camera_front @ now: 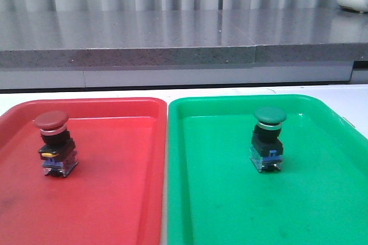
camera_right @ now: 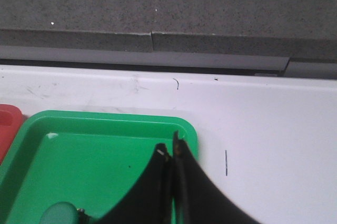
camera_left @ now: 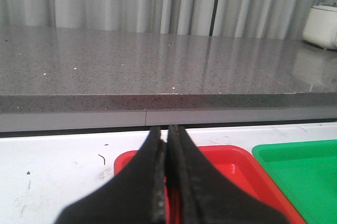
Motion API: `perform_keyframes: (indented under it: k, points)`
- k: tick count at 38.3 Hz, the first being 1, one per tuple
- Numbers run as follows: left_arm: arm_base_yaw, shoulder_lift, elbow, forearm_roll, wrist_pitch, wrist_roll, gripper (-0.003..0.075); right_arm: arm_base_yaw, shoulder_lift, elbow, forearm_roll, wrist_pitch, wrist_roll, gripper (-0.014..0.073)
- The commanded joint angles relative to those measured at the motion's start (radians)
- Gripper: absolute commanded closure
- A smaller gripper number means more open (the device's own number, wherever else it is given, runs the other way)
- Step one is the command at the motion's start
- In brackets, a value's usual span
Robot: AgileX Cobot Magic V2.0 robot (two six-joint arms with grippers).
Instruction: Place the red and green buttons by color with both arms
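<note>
Red button point(camera_front: 53, 141) stands in the red tray point(camera_front: 115, 199), green button point(camera_front: 268, 137) in the green tray point(camera_front: 230, 199); we keep both empty grippers point(camera_left: 166, 182) point(camera_right: 171, 182) clenched, clear of the trays.

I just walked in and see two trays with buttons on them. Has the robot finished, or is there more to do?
It looks finished: the red button stands upright in the red tray, the green button upright in the green tray. Nothing is in hand; the left gripper and right gripper are both shut and hold nothing. Nothing visible remains to sort.
</note>
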Motion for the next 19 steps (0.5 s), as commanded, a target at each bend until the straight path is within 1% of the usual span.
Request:
perform_keyframes:
  k: [1,4,9,14,19]
  points:
    - [-0.006,0.011,-0.025,-0.011,-0.076,-0.007,0.074,-0.007,-0.141,0.103,-0.012,-0.135,-0.006,0.066]
    - [-0.006,0.011,-0.025,-0.011,-0.076,-0.007,0.074,-0.007,-0.271,0.211,-0.02,-0.146,-0.006,0.066]
    - [-0.006,0.011,-0.025,-0.011,-0.076,-0.007,0.074,-0.007,-0.476,0.332,-0.065,-0.142,-0.007,0.066]
    - [-0.006,0.011,-0.025,-0.011,-0.076,-0.007,0.074,-0.006,-0.644,0.395,-0.1,-0.134,-0.007,0.066]
    - [-0.006,0.011,-0.025,-0.011,-0.076,-0.007,0.074,-0.006,-0.744,0.406,-0.1,-0.135,-0.006,0.066]
